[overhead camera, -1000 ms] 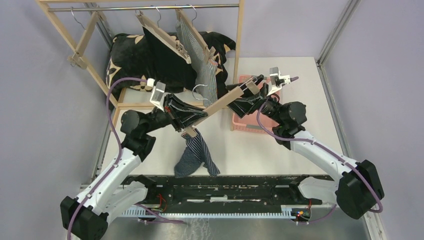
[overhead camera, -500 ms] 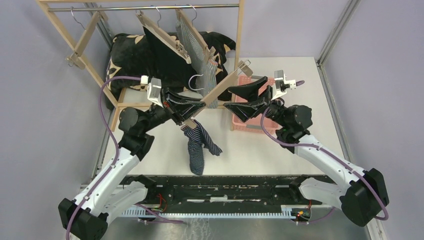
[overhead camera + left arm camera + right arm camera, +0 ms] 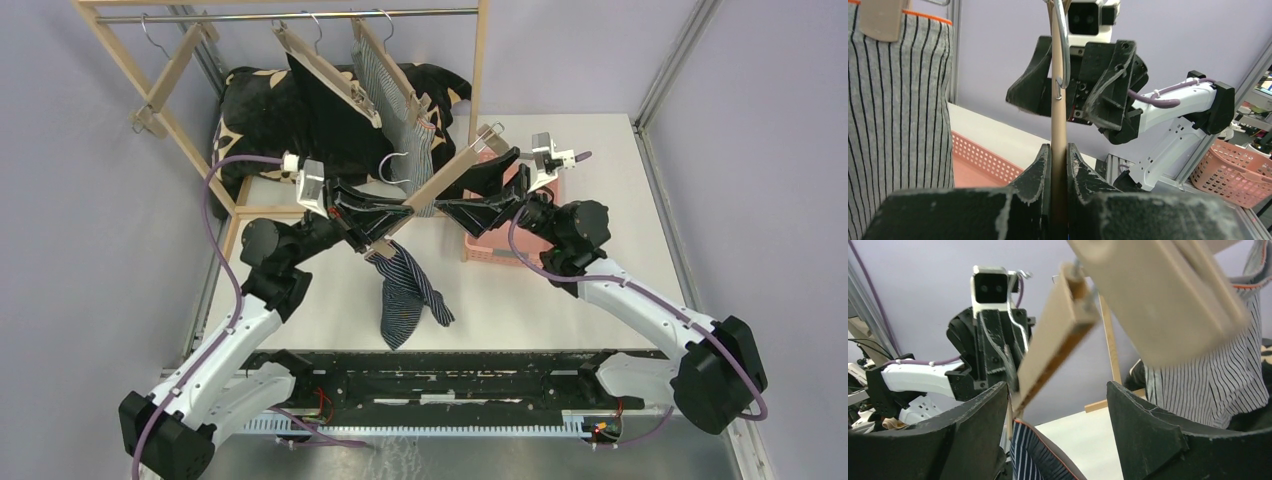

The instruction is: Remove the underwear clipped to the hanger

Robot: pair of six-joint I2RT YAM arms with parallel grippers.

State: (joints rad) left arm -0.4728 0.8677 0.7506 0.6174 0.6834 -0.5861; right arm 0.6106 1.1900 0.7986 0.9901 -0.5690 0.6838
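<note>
Three pairs of shorts are in sight, and four wooden hangers. On the rail hang a bare hanger, one with the black shorts and one with the pinstriped shorts. The fourth hanger slants above the surface. The left pincer is clamped shut on its lower bar. The navy striped shorts dangle from that lower end, just beneath the left pincer. The right pincer stands open, its jaws beside and below the bar's upper part, well apart from the navy shorts.
</note>
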